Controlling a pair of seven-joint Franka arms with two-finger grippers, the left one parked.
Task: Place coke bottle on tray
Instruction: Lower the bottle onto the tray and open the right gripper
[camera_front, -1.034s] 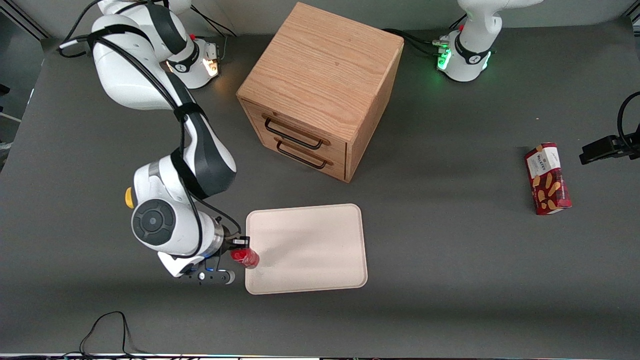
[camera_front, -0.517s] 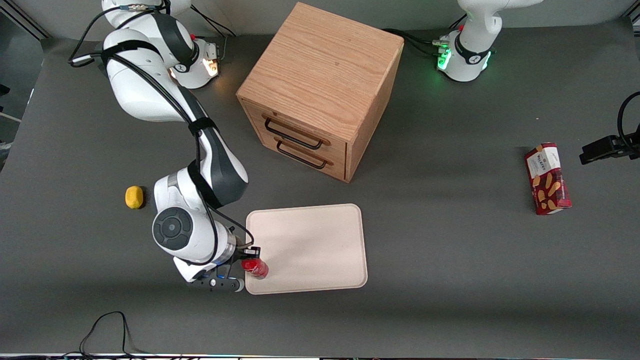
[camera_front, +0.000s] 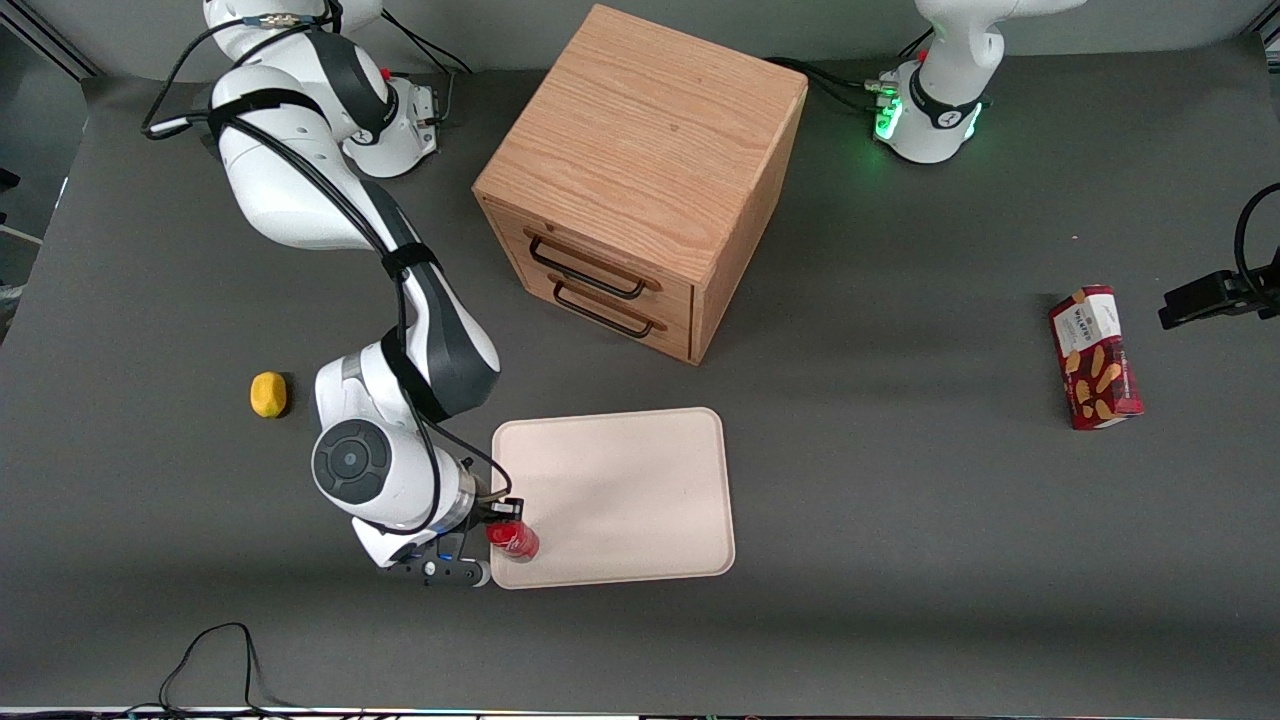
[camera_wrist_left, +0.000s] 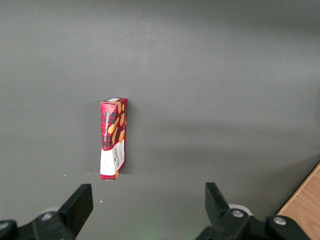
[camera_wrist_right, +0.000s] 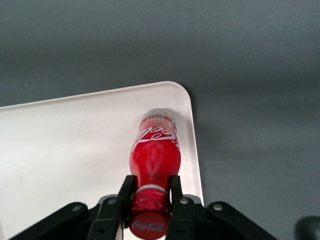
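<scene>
**Coke bottle held at the tray's corner**

Item 1. The gripper (camera_wrist_right: 150, 192): the right arm's two-finger pincer, its fingers (camera_wrist_right: 126, 189) closed around the neck of the coke bottle just below the cap. In the front view the gripper (camera_front: 503, 514) sits over the tray corner that is nearest the front camera on the working arm's side.

Item 2. The coke bottle (camera_wrist_right: 154, 159): small, red, red cap, white script on its side, clear base. It hangs upright from the pincer, base downward over the tray, close to the rounded corner. Whether the base touches the tray surface cannot be told. In the front view the coke bottle (camera_front: 513, 539) shows just inside the tray's rim.

Item 3. The tray (camera_front: 640, 500): large, flat, cream-white, rounded corners, low rim. It lies directly below the pincer and spreads from it toward the parked arm's end of the table.

Item 4. A lemon (camera_front: 267, 393): yellow, on the table, well apart from the pincer, farther from the front camera.

Item 5. A wooden drawer cabinet (camera_front: 640, 180): two drawers with dark handles, farther from the front camera than the tray.

Item 6. A red snack box (camera_front: 1094, 357): lying flat, far from the pincer, toward the parked arm's end of the table.
</scene>
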